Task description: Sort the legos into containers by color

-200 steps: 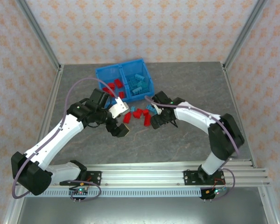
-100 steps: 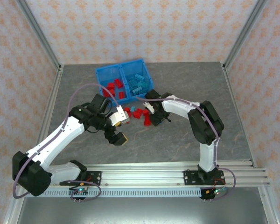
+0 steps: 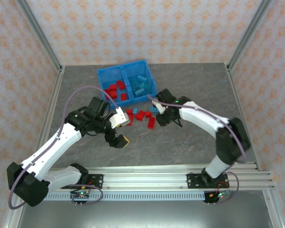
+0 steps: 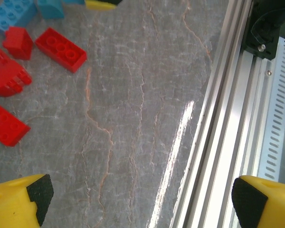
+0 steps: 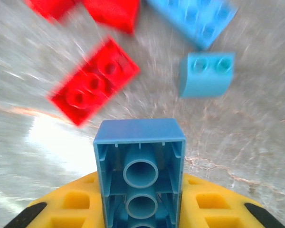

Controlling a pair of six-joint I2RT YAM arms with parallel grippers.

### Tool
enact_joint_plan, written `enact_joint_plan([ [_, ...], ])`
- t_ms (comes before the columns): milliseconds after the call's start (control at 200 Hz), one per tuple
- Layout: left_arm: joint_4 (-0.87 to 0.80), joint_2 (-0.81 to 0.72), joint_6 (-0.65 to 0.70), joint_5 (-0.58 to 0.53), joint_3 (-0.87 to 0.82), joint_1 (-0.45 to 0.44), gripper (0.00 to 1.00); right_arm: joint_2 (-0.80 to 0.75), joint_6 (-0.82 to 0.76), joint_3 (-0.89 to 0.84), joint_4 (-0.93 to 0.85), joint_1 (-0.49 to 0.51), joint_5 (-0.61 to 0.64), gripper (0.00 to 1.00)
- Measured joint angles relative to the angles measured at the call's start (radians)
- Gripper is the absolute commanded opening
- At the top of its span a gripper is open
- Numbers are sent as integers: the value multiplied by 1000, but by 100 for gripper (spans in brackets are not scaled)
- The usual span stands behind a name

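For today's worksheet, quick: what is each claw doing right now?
Left claw: open, holding nothing.
Right claw: closed on a light blue brick.

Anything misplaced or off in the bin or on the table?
Nothing stands out. The bin sits slightly skewed to the table edge, but its left compartment holds red bricks and its right light blue bricks, none visibly mixed. The right hand grips a light blue brick; other bricks lie loose on the table.
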Motion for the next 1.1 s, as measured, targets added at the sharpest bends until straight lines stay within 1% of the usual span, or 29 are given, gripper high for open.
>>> enact_joint_plan([
  [85,48,-35,-22,-14,-23,3,100,-92,68,55,35,0,-12,29],
  [205,117,-88,-65,-57,-63,21,100,-89,175,180,136,0,-6,29],
  [265,149,-110,-87,-89,-78,26,100,-39,228,255,180,0,14,29],
  [340,191,-135,-115,-141,-98,27,100,77,278,386,207,0,58,28],
  [420,224,-151,-136,-201,-114,29,100,251,324,551,223,-2,109,28],
  [465,234,-153,-146,-233,-117,29,100,339,338,612,235,-5,132,28],
  [521,238,-153,-153,-263,-117,29,100,404,355,629,237,-8,148,28],
  [616,247,-153,-159,-298,-117,29,100,451,371,628,195,-10,163,29],
  [681,251,-153,-164,-310,-117,29,100,460,378,632,179,-11,172,33],
  [691,254,-154,-164,-315,-119,29,100,510,383,686,119,-13,171,34],
  [701,256,-154,-164,-319,-120,29,100,519,382,705,100,-13,174,35],
  [706,256,-154,-164,-319,-120,29,100,534,385,747,70,-13,184,35],
  [721,261,-156,-164,-329,-124,29,100,560,388,808,49,-13,180,36],
  [726,262,-159,-164,-332,-125,29,100,584,388,856,43,-13,180,36],
  [736,262,-159,-164,-333,-126,29,100,596,388,876,44,-13,181,37],
  [746,264,-161,-164,-337,-128,29,100,652,389,966,53,-15,177,37],
  [751,264,-161,-164,-339,-129,29,100,652,389,966,53,-15,177,38],
  [781,267,-165,-164,-354,-134,29,100,746,390,1099,82,-15,176,39],
  [846,268,-167,-164,-380,-139,29,100,871,389,1252,80,-19,166,44],
  [876,268,-167,-164,-389,-140,31,100,905,388,1288,63,-19,163,48],
  [981,269,-167,-164,-412,-140,34,100,980,386,1363,1,-21,148,53],
  [1056,269,-167,-164,-415,-140,35,100,983,381,1374,-40,-21,142,65],
  [1101,269,-168,-164,-416,-140,35,100,974,385,1375,-47,-21,137,69],
])
